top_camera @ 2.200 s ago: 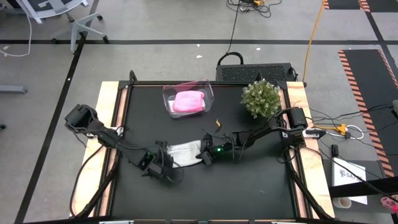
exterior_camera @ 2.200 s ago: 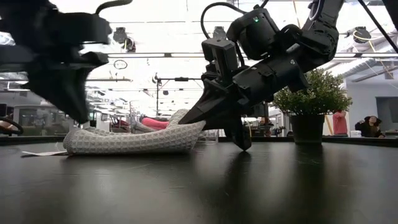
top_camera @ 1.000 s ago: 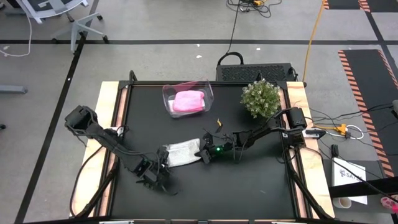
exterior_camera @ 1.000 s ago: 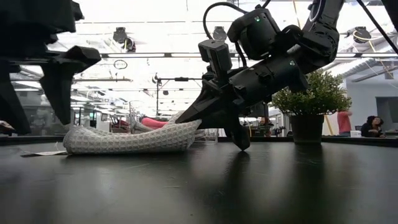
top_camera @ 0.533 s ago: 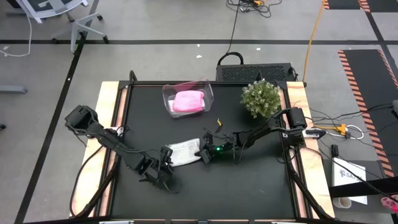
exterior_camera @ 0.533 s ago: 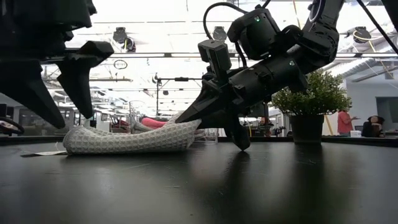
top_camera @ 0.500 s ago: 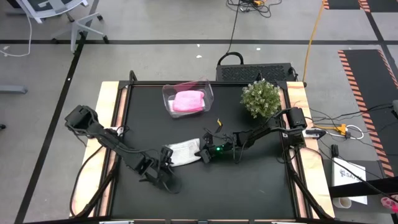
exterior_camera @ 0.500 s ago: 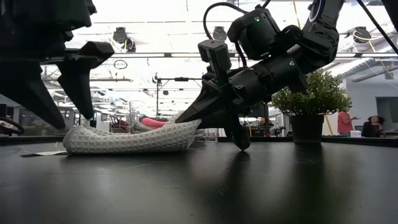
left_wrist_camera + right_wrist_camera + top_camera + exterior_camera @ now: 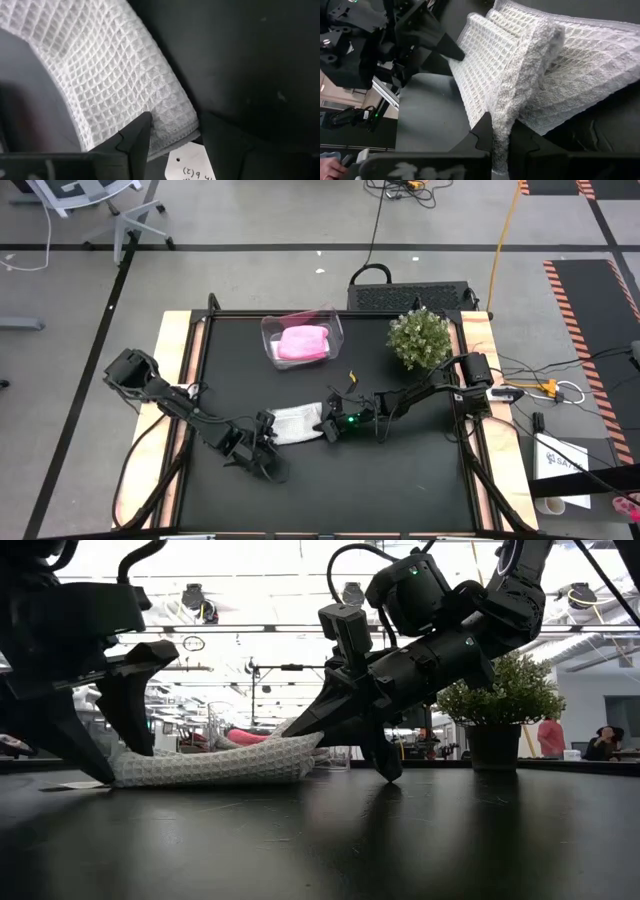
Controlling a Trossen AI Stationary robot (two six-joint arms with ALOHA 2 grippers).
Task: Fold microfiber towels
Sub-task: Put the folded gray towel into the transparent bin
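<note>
A white waffle-weave towel (image 9: 293,423) lies folded at the table's middle; its left part rests on the table and its right end is raised. My right gripper (image 9: 325,425) is shut on that raised end (image 9: 305,748). My left gripper (image 9: 266,433) is open, low over the towel's left end. Its fingers stand on either side of a corner (image 9: 172,122), next to a paper label (image 9: 192,167). A pink towel (image 9: 303,342) lies in a clear bin (image 9: 270,330) at the back. My left gripper points steeply down at the towel's left corner (image 9: 165,127); I cannot tell whether a fingertip (image 9: 137,135) touches the cloth. My right gripper pinches a thick folded edge (image 9: 501,117) at the towel's right end, several layers, between its two fingers. The fingers slant down from the table's right. That end is held just off the table; the rest lies slack on it.
A small potted plant (image 9: 420,337) stands at the back right. The clear bin sits at the back, left of the plant. Bare black table lies in front of both grippers. Wooden side rails (image 9: 172,380) border the table.
My left gripper has come down toward the table and moved in to the towel's left end, tipping more steeply downward. The towel and my right gripper have stayed where they were.
</note>
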